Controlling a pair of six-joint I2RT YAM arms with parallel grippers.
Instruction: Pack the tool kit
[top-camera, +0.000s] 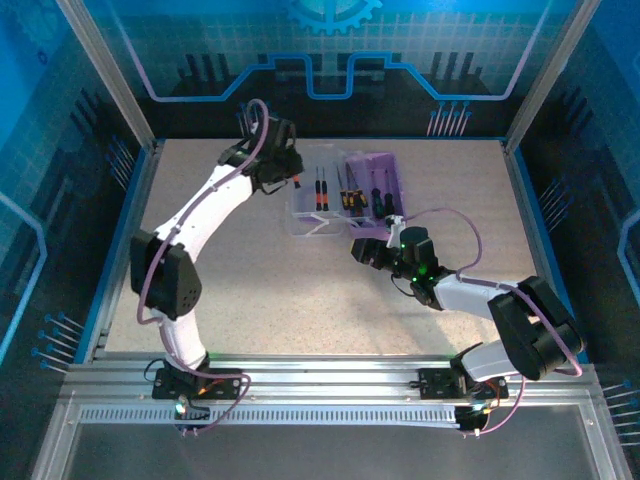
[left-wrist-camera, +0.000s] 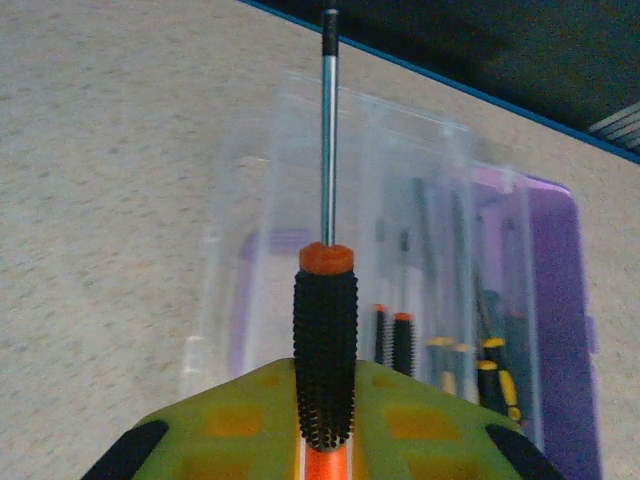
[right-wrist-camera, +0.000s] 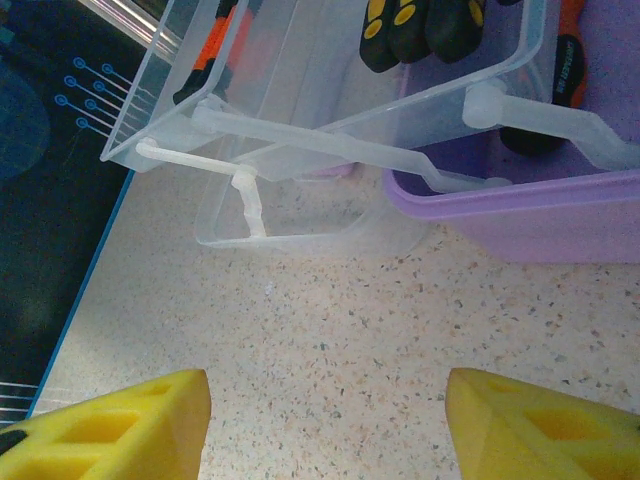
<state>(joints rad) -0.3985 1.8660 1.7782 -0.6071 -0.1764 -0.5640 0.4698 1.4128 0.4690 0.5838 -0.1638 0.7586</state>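
Straight outward, screwdriver (left-wrist-camera: 325, 330), handle in left pincer (left-wrist-camera: 325, 425)

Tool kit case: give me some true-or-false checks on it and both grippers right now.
1. The left gripper holds an orange-and-black-handled screwdriver. True.
2. The translucent purple plastic case is closed. False: its clear hinged lid lies open beside the base.
3. The right gripper is shut on a tool. False: it is open and empty over the speckled table.
4. Several screwdrivers lie inside the case. True.
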